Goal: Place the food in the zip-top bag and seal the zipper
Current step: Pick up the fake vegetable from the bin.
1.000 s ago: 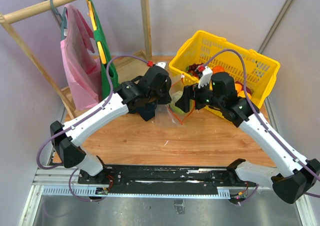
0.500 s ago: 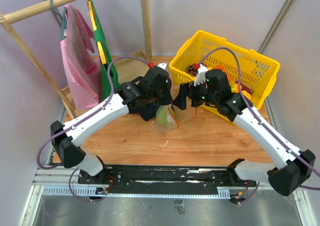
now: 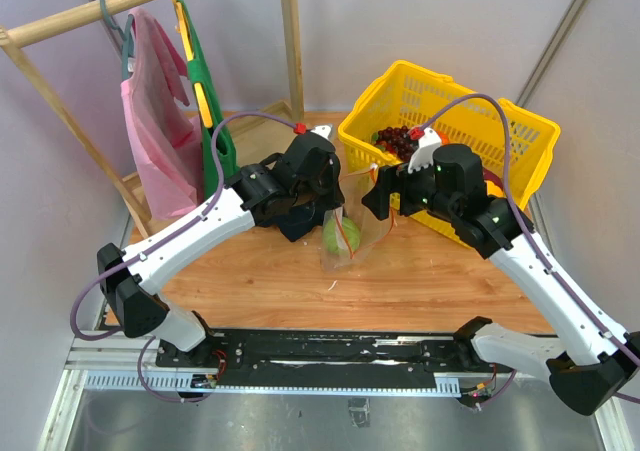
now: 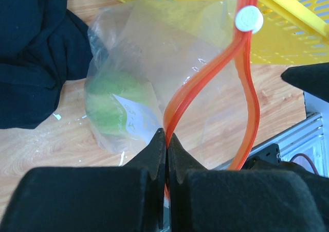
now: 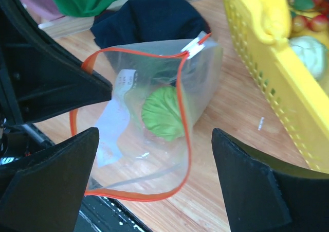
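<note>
From above, the pale green food point(image 3: 340, 235) was up by the right gripper point(image 3: 376, 195) a moment ago. Now it lies down inside the zip-top bag point(image 3: 352, 249). The bag sits near the far middle of the table point(image 3: 420, 281), just beside the yellow basket point(image 3: 520, 131).

In the left wrist view, the left gripper point(image 4: 165, 139) is pinched tight on the orange-red zipper point(image 4: 205, 75) and holds the bag's mouth up. A dark cloth point(image 4: 36, 52) lies next to the bag.

In the right wrist view, the right gripper's fingers point(image 5: 51, 185) are wide apart with nothing in them, over the open mouth. So it has let go.

One food is in. More food point(image 5: 303, 18) waits in the basket, and the zipper is not shut yet.
</note>
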`<state>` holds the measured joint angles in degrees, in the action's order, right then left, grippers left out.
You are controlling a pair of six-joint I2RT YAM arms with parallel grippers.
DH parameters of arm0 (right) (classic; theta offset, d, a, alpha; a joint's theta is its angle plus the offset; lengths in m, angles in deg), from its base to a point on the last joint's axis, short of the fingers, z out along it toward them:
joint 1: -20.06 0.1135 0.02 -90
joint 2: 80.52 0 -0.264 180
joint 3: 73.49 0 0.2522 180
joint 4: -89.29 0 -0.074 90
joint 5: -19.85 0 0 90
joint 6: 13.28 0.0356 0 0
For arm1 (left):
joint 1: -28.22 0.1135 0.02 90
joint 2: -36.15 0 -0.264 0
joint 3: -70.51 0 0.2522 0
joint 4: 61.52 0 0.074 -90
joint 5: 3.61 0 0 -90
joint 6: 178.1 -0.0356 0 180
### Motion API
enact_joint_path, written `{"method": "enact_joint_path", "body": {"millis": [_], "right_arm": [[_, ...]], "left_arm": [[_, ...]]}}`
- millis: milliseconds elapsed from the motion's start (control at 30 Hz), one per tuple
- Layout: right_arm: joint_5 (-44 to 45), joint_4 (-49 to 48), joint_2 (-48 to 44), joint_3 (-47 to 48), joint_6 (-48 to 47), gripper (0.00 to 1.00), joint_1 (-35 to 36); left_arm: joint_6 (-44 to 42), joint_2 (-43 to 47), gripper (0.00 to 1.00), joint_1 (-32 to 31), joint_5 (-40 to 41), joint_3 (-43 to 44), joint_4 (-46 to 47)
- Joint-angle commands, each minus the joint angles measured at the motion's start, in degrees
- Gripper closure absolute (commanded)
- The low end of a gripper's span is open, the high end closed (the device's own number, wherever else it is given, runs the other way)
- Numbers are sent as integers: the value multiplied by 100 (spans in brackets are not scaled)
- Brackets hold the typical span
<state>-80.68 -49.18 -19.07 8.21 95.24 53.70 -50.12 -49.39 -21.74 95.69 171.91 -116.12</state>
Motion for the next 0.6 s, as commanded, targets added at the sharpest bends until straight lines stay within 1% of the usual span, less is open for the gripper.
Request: {"method": "enact_joint_path", "body": {"millis": [0, 133, 200, 267, 300, 367, 400, 467, 533, 567], "right_arm": [[845, 356, -66, -202, -77, 10, 76], [774, 230, 109, -387, 57, 19, 78], [623, 168, 219, -398, 120, 25, 80], [538, 151, 306, -381, 156, 33, 81], [534, 164, 335, -360, 154, 39, 81], [562, 235, 369, -292, 128, 53, 89], [576, 277, 368, -231, 90, 63, 89], [609, 378, 372, -35, -39, 78, 91], [714, 586, 419, 281, -200, 97, 98], [768, 688, 454, 436, -274, 99, 115]], "left_arm": [[43, 203, 100, 38, 6, -35, 165], [58, 238, 100, 38, 27, -54, 143], [60, 254, 100, 38, 51, -68, 130], [56, 257, 100, 38, 71, -79, 112], [60, 257, 100, 38, 72, -86, 107], [61, 259, 100, 38, 90, -89, 73], [53, 257, 100, 38, 123, -89, 57], [44, 259, 100, 38, 205, -79, -15], [24, 272, 100, 47, 302, -63, -117], [13, 286, 100, 45, 336, -70, -163]]}}
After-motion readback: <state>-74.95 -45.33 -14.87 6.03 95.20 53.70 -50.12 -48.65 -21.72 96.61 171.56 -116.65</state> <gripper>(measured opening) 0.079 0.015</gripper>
